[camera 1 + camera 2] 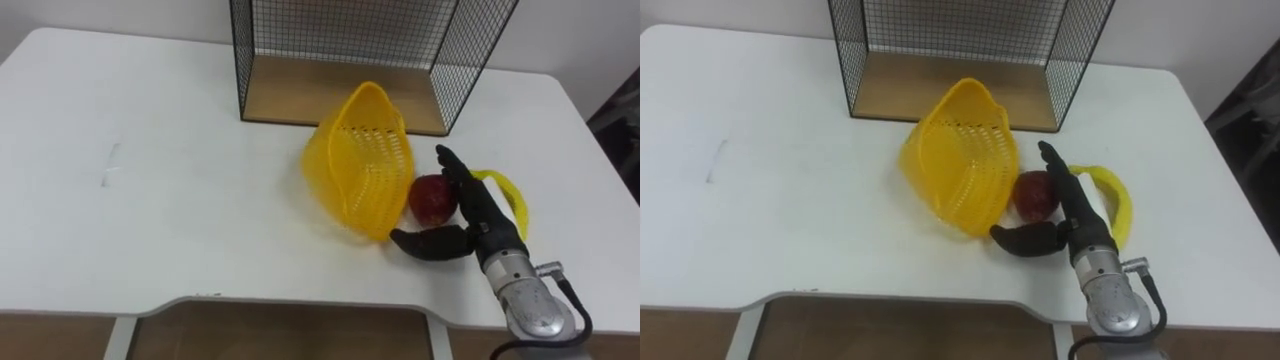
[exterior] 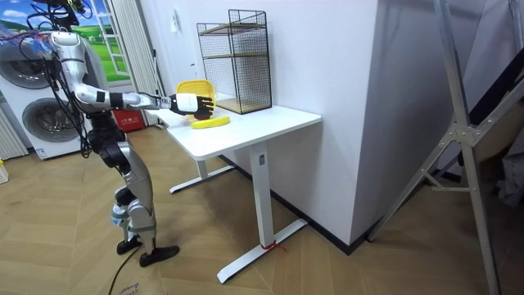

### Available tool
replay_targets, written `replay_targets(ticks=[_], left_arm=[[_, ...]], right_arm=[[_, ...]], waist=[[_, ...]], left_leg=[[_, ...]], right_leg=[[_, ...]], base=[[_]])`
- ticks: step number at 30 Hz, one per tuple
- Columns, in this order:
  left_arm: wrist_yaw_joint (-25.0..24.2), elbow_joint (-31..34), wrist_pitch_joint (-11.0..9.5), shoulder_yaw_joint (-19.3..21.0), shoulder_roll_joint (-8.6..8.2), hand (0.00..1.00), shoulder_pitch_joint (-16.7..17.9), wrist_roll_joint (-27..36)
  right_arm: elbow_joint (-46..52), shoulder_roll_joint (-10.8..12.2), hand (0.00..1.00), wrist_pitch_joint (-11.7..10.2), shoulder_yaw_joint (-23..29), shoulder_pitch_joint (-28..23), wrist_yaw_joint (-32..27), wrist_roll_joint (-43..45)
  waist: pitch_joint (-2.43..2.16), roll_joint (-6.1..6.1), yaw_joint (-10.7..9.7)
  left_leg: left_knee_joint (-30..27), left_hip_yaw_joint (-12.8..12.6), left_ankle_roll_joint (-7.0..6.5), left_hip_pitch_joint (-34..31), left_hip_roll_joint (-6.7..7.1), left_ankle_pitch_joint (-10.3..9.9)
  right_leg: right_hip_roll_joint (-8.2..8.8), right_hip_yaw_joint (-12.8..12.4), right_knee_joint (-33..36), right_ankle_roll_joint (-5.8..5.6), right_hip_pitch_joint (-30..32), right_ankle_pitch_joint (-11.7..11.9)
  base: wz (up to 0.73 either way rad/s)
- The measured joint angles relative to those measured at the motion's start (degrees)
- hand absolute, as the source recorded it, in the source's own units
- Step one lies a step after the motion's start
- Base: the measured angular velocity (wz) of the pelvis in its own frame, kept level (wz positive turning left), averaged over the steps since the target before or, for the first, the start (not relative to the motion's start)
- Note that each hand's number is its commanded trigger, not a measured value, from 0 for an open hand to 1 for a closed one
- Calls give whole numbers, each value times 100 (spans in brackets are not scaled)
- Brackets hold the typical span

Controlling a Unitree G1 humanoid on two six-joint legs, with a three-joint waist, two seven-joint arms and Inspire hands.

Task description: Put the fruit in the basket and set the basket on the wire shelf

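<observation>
wire shelf (image 1: pixel 340 40): top cut off by edge | banana (image 1: pixel 513 195): partly hidden behind right hand (image 1: pixel 486 226)

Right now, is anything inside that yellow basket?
No fruit shows inside the tipped basket. The apple lies outside, beside the right hand; the banana is partly hidden behind that hand.

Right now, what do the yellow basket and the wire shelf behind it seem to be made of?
Yellow basket: probably plastic, glossy, moulded lattice of holes. Wire shelf: thin black grid, likely painted metal; its board looks like matte wood.
</observation>
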State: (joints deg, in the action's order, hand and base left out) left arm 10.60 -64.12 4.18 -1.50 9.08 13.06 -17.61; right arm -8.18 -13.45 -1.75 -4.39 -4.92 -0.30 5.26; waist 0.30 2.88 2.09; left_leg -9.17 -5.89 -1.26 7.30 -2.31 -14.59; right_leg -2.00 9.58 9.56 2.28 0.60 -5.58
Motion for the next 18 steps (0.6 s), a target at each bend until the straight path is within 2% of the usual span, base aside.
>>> replay_targets(ticks=[10, 18], left_arm=[[-8, -2, -1, 20, 27, 0, -6, 10], [-117, 33, 39, 128, 90, 0, 31, -5]], right_arm=[[-62, -5, 0, 0, 6, 41, 46, 112], [-250, -169, 0, 25, 125, 54, 246, 531]], waist=[[2, 13, -21], [9, 9, -24]], left_leg=[[-2, 10, 0, 4, -8, 0], [3, 60, 0, 6, -3, 0]], right_leg=[[9, 11, -4, 0, -8, 0], [7, 36, -94, -5, -66, 3]], base=[[0], [3]])
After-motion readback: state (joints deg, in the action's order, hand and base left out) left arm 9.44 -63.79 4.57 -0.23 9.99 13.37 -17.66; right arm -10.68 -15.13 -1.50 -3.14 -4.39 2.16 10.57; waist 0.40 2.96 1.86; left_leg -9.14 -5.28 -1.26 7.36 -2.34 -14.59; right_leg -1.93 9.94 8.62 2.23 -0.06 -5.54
